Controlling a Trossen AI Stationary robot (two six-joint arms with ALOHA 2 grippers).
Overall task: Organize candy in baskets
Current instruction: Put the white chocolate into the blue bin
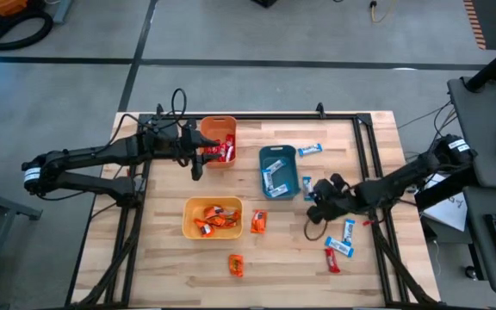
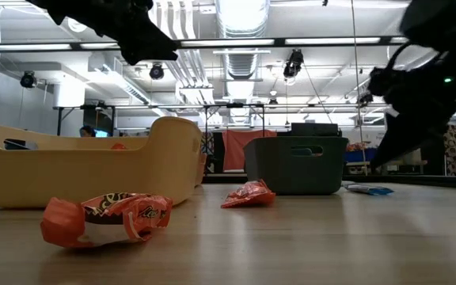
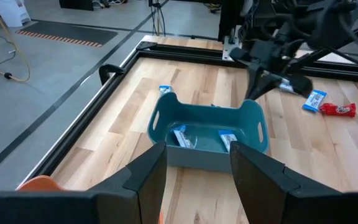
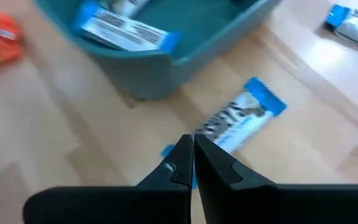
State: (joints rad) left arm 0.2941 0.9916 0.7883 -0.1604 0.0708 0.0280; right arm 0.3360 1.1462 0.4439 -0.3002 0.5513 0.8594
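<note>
1. Orange basket (image 3: 39, 184): left wrist view cuts it at the frame's lower edge; only a rim sliver shows.
2. Teal basket (image 4: 185, 37): right wrist view crops its upper part.
3. Blue candy bar (image 4: 244, 118): near end hidden behind the right gripper (image 4: 192, 149); print blurred.
4. Yellow basket (image 2: 93, 166): low view conceals contents behind its wall.

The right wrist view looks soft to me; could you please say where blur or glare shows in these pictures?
Right wrist view: the blue candy bar and teal basket are smeared. Low view: ceiling lamps glare, and the orange candy up close is soft. Left wrist view: the far arm is blurred.
</note>
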